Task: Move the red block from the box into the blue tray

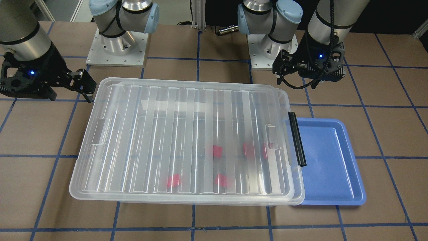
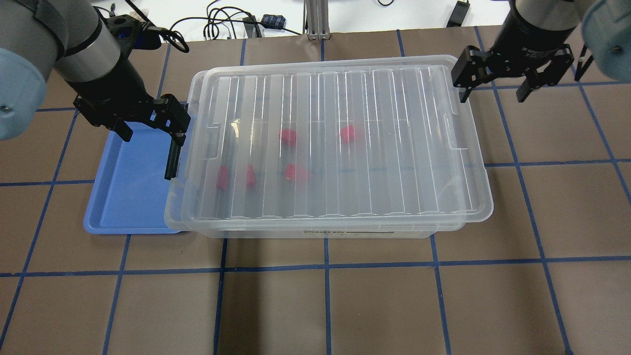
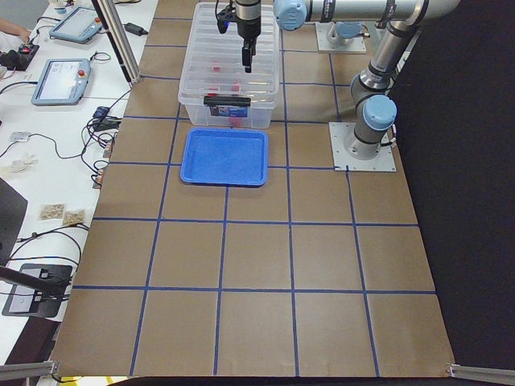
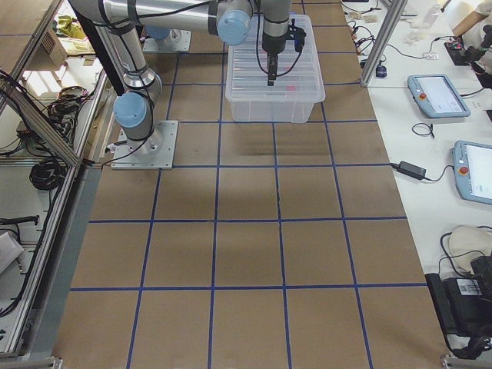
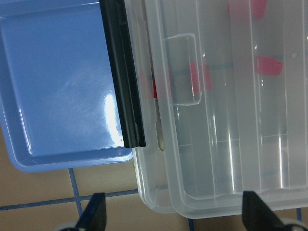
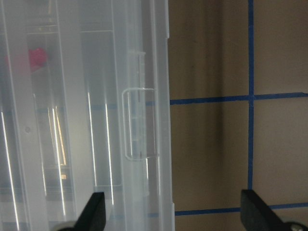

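Observation:
The box (image 2: 340,226) is a clear bin with its ribbed lid on. Several red blocks, such as one (image 2: 288,136) and another (image 1: 217,151), lie inside and look blurred through the lid. The blue tray (image 2: 128,187) sits against the box's short end by the black clip (image 2: 172,160) and holds nothing. My left gripper (image 2: 150,130) is open and empty. It hovers over that end, astride the clip (image 5: 122,77) and the tray (image 5: 57,86). My right gripper (image 2: 493,88) is open and empty above the box's other short end (image 6: 144,120).
The table is brown with blue tape grid lines (image 2: 325,268). The two arm bases (image 1: 117,43) stand behind the box. Cables and screens lie beyond the table's far edge (image 2: 222,24). Part of the tray (image 1: 331,160) is tucked under the box's rim.

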You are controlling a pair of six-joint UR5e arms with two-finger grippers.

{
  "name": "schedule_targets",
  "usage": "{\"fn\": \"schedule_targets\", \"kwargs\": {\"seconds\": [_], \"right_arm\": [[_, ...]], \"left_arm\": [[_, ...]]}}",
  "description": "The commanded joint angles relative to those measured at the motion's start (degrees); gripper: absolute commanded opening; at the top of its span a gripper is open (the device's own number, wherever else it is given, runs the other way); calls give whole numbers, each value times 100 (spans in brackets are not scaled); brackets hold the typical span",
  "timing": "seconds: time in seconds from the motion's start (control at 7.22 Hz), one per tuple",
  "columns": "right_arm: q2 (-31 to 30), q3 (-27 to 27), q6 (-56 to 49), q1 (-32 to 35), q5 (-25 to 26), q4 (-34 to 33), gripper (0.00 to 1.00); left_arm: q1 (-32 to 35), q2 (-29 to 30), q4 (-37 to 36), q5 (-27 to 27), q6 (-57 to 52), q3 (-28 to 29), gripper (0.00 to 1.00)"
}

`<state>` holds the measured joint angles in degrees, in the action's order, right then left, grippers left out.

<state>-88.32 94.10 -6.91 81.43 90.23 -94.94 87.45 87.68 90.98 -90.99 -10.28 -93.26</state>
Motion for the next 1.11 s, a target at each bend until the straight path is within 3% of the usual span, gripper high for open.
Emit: {"fn": "schedule_targets", "kwargs": {"seconds": [0.0, 0.14, 0.42, 0.97], "right_arm": [[86, 781, -353, -101, -5, -1020, 100], [95, 1090, -425, -101, 4, -1531, 100], [296, 1119, -416, -101, -14, -1859, 100], [482, 1111, -434, -101, -14, -2141, 100]], "left_arm": [[0, 21, -27, 11, 0, -7, 100], [0, 4, 8, -6, 0, -7, 100], [-9, 21, -10, 2, 9, -7, 100], [-26, 47, -10, -7, -18, -7, 100]]}}
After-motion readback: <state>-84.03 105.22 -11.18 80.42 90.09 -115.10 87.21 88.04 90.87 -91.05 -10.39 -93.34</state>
